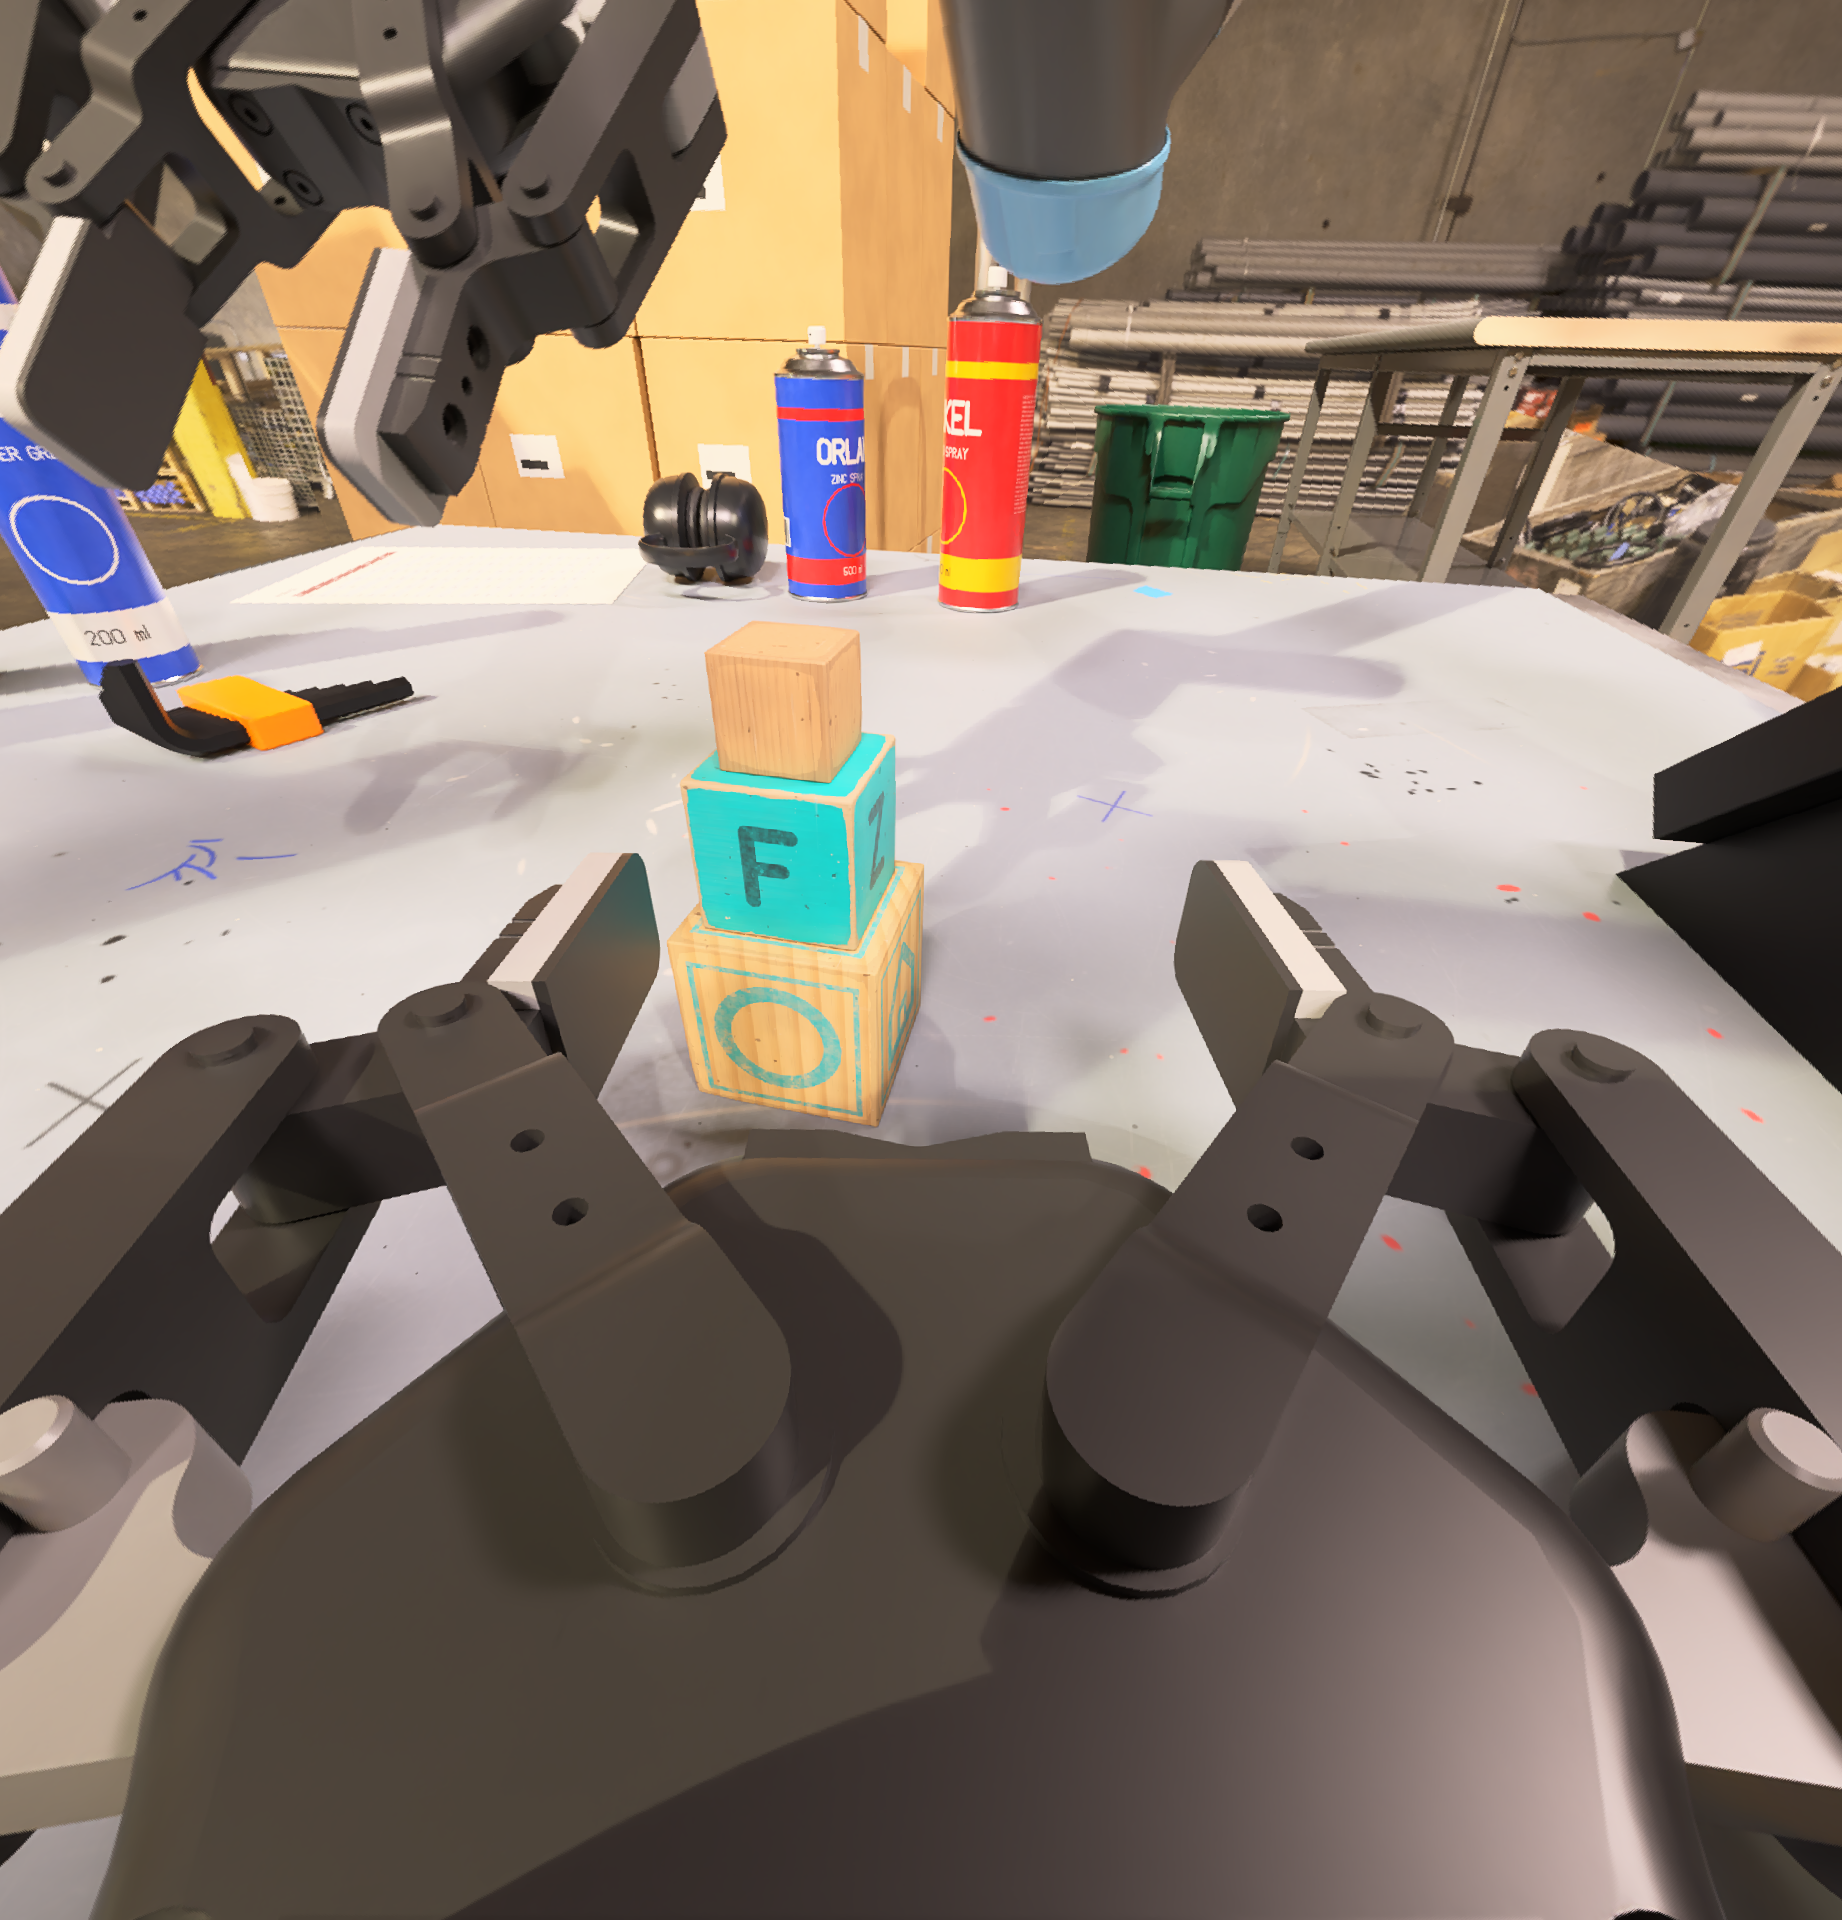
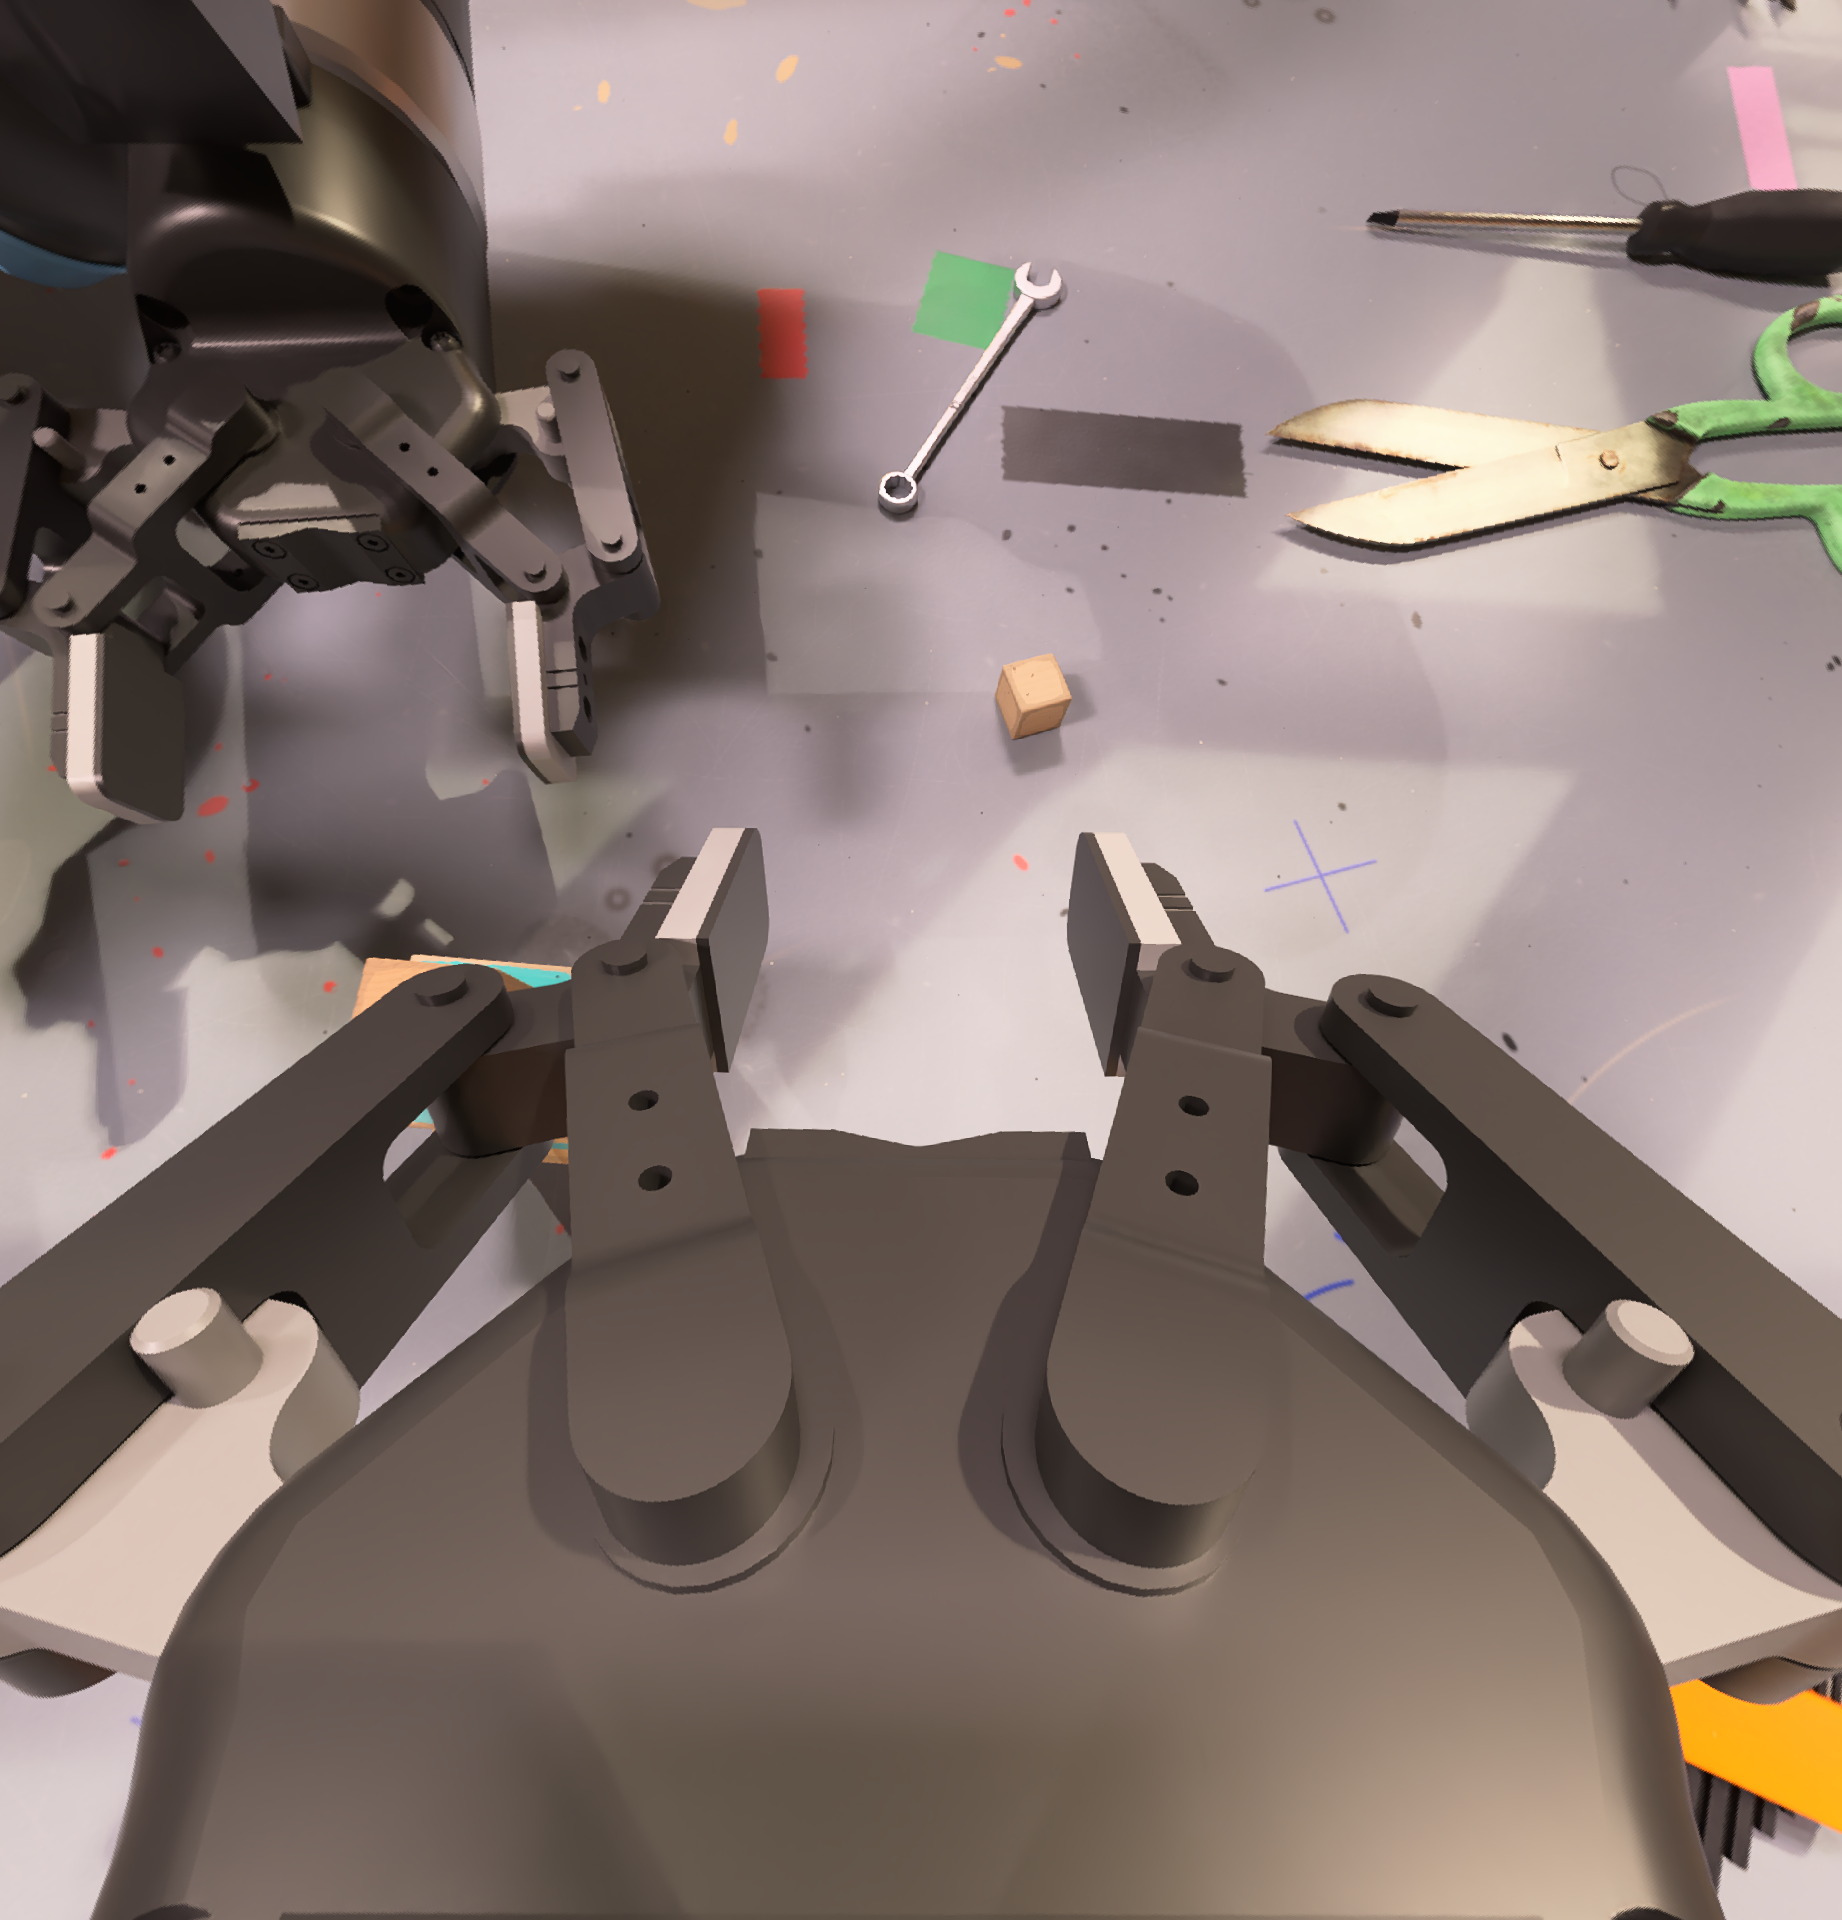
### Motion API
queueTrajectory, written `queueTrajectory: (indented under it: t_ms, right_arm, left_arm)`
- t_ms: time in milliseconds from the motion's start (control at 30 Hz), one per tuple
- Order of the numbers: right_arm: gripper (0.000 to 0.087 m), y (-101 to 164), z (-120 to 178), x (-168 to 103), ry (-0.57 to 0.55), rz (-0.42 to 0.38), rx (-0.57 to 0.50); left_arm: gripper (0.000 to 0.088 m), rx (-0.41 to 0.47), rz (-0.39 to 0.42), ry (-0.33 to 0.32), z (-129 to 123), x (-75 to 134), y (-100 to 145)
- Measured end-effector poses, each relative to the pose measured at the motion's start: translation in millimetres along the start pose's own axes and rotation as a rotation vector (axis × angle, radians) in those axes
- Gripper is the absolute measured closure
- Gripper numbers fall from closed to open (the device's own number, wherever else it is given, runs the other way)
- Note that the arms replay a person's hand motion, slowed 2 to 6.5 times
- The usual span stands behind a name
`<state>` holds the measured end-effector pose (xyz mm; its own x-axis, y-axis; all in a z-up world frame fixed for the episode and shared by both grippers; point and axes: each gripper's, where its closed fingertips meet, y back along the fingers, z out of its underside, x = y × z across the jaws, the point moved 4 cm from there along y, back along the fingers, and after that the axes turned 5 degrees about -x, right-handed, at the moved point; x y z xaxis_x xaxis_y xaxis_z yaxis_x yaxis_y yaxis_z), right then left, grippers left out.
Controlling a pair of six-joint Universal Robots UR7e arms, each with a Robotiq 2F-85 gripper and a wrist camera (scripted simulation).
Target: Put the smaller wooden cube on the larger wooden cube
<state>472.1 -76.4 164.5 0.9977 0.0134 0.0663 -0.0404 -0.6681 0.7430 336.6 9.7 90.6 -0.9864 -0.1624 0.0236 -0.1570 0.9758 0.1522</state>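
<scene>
In the left wrist view a stack of three cubes stands on the grey table. A plain wooden cube [image 1: 782, 701] is on top, a teal lettered cube [image 1: 787, 847] in the middle, and a larger wooden cube with a teal ring [image 1: 792, 1029] at the bottom. My left gripper [image 1: 927, 925] is open and empty, low in front of the stack. My right gripper [image 2: 922, 914] is open and empty above the table. It also shows at the upper left of the left wrist view [image 1: 242, 416]. A small plain wooden cube [image 2: 1033, 696] lies alone on the table beyond it. The stack [image 2: 397, 982] is mostly hidden behind its left finger linkage.
A blue spray can [image 1: 823, 468], a red spray can [image 1: 984, 457], black ear muffs [image 1: 704, 525] and a hex key set [image 1: 252, 712] stand behind the stack. A wrench [image 2: 969, 390], scissors [image 2: 1519, 468] and a screwdriver [image 2: 1675, 234] lie beyond the small cube. A black box [image 1: 1790, 862] is at the right.
</scene>
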Motion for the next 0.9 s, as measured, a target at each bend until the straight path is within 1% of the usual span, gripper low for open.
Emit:
queueTrajectory:
  t_ms: [267, 533, 667, 900]
  right_arm:
    - [0.0336, -18, -1, 8, 0.037, -0.037, 0.006]
    - [0.0344, -38, -1, 18, 0.07, -0.061, 0.002]
    - [0.0362, -51, -1, 23, 0.092, -0.063, -0.017]
    - [0.0421, -78, -2, 34, 0.16, -0.045, -0.054]
  left_arm:
    - [0.0023, -0.002, -0.001, -0.003, 0, 0, 0]
    - [0.0023, -0.003, 0.002, -0.003, 0, 0, 0]
    - [0.0023, -0.009, 0.004, -0.006, 1, 1, -1]
    - [0.0023, 0.0, 0.002, -0.001, 0, 0, 0]
